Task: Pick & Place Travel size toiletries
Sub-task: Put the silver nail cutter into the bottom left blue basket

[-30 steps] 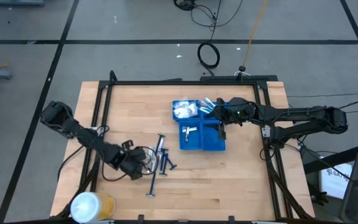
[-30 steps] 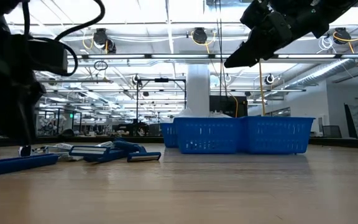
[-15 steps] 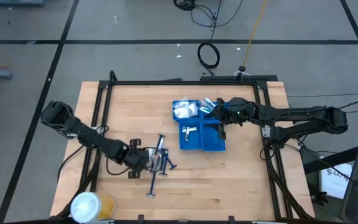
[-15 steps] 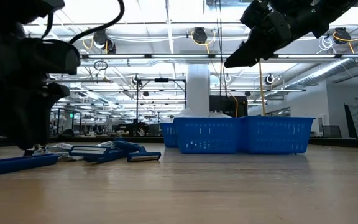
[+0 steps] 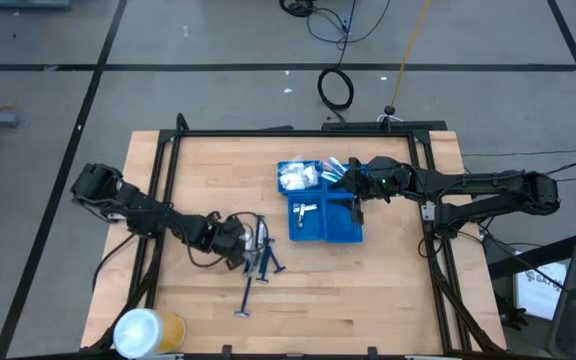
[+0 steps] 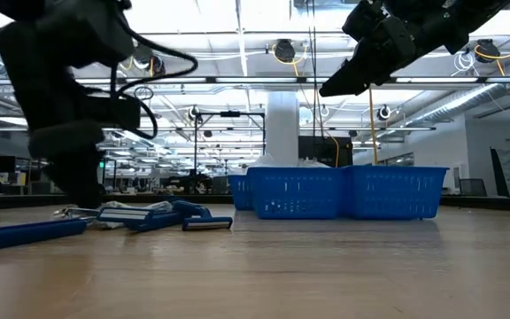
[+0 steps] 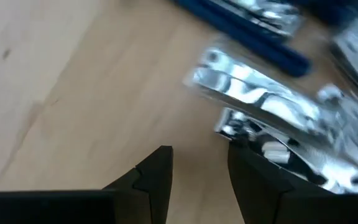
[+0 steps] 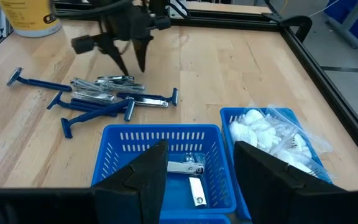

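Dark blue razors (image 5: 265, 258) lie in a loose pile on the wood left of the blue tray (image 5: 340, 228), with shiny silver clippers (image 7: 260, 106) among them. One razor (image 5: 245, 298) lies apart, nearer the near edge. My left gripper (image 5: 244, 243) is low at the pile's left side and open; in its wrist view (image 7: 201, 163) the clippers lie just ahead of its fingers. My right gripper (image 5: 354, 190) hangs open above the tray (image 8: 160, 134). The tray holds a silver clipper (image 8: 188, 169) and a crinkly white packet (image 8: 272, 134). My left gripper comes down from above and the left at the silver clippers (image 7: 272, 152). One fingertip (image 7: 247, 171) stands right against them. I cannot tell whether it touches them.
A big yellow tub with a white lid stands at the near left corner. A black frame rail (image 5: 158, 190) runs around the table. Bare wood stretches near and right of the pile (image 5: 368, 290). In the low view the razors (image 6: 162, 215) lie left of the tray (image 6: 339, 193).
My left gripper has moved toward the table's right and slightly toward its far edge, arriving at the left side of the razor pile. The razors and my right arm have kept still.
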Tool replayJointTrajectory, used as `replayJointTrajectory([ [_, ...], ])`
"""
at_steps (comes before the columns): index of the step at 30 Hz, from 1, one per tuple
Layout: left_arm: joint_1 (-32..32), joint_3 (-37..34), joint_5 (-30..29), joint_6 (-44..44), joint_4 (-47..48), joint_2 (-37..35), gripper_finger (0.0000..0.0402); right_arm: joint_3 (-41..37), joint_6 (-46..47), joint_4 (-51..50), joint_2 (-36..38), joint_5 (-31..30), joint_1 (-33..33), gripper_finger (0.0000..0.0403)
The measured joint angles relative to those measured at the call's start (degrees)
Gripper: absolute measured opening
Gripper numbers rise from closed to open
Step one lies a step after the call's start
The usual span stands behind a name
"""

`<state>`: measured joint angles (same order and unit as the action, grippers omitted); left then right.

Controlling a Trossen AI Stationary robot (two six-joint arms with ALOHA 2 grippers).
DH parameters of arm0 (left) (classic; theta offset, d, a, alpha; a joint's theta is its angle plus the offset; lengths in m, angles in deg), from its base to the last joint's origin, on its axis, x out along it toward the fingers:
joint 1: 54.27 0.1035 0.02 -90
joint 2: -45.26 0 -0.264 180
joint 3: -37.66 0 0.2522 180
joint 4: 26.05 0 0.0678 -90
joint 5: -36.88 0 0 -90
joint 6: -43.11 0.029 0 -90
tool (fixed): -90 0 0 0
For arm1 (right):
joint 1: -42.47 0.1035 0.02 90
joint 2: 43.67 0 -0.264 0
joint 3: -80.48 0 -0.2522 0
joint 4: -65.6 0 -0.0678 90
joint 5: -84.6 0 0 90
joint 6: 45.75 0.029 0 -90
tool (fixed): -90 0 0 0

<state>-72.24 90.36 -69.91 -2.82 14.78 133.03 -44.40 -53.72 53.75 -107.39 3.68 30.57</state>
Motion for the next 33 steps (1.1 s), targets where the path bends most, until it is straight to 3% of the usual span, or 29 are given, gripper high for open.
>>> replayJointTrajectory([
  [10, 7.18, 0.17, 11.25, -22.09, 1.17, -0.24, 0.0152, 0.0, 0.15, 0.0, 0.0, 0.0, 0.0, 0.0171],
  [17, 8.22, 2.24, 15.29, -25.24, 1.52, -1.13, 0.0152, 0.0, 0.41, 0.0, 0.0, 0.0, 0.0, 0.0171],
  [25, 7.13, 5.39, 14.9, -25.39, 0.87, -2.67, 0.0152, 0.0, 0.37, 0.0, 0.0, 0.0, 0.02, 0.0171],
  [33, 4.52, 5.51, 20.83, -34.82, 0.95, 2.51, 0.0152, 0.0, 0.33, -0.01, 0.0, 0.0, 0.02, 0.0171],
])
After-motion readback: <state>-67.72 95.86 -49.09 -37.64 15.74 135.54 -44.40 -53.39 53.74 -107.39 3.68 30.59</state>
